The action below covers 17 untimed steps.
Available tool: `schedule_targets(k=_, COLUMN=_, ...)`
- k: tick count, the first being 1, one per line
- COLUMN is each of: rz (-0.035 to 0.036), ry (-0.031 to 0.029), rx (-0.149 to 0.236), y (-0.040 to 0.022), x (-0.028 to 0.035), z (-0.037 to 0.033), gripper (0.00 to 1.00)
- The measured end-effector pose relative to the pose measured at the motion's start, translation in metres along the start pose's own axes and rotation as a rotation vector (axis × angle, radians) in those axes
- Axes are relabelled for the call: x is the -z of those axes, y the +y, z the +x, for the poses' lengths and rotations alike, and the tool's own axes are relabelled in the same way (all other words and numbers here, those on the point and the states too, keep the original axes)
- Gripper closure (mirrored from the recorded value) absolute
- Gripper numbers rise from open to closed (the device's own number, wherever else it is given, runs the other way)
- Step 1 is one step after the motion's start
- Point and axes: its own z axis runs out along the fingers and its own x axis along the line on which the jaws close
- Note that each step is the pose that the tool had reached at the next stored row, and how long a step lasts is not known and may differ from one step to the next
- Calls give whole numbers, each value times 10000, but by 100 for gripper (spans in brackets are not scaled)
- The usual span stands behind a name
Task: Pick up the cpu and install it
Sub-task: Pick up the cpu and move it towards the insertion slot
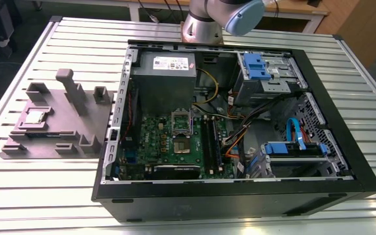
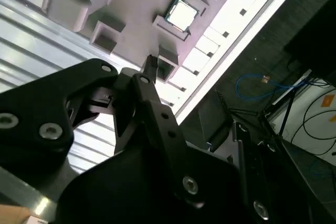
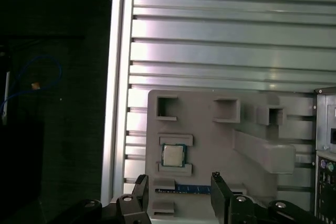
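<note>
The cpu (image 1: 36, 116) is a small square chip with a shiny metal top. It lies flat in a recess of the grey parts fixture (image 1: 64, 128), on the table at the exterior view's left. In both wrist views the cpu (image 3: 172, 155) (image 2: 182, 14) sits well below the camera. My gripper (image 3: 178, 182) hangs high above the fixture, open, with nothing between its black fingers (image 3: 216, 181). One dark fingertip (image 2: 149, 65) points toward the fixture. The dark socket (image 1: 182, 145) with its metal frame sits on the green motherboard inside the open computer case (image 1: 344, 186).
A memory stick (image 3: 184, 188) lies in a fixture slot just beside the cpu. Tall posts (image 1: 67, 85) rise from the fixture. The case holds a grey power-supply box (image 1: 166, 66), blue drive bays (image 1: 256, 66) and loose cables. The slatted table edge (image 3: 118, 103) runs close to the fixture.
</note>
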Motion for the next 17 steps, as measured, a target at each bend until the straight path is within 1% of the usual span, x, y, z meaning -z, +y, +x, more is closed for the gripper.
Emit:
schedule_targets(k=3, rz=-1, ry=-1, rx=-1, y=-2, x=-56, z=4, gripper=41)
schedule_targets(k=4, rz=-1, ry=-1, rx=-1, y=-2, x=-64, z=5, gripper=41)
schedule_targets(k=9, rz=0, ry=0, rx=-1, y=-3, x=-67, z=5, gripper=41)
schedule_targets(k=13, rz=-1, ry=-1, rx=0, y=-3, x=-97, z=28, gripper=41)
schedule_targets(k=15, rz=-1, ry=1, rx=0, y=-4, x=-108, z=29, gripper=41)
schedule_targets(k=17, rz=-1, ry=2, rx=-1, y=-4, x=-132, z=29, gripper=41)
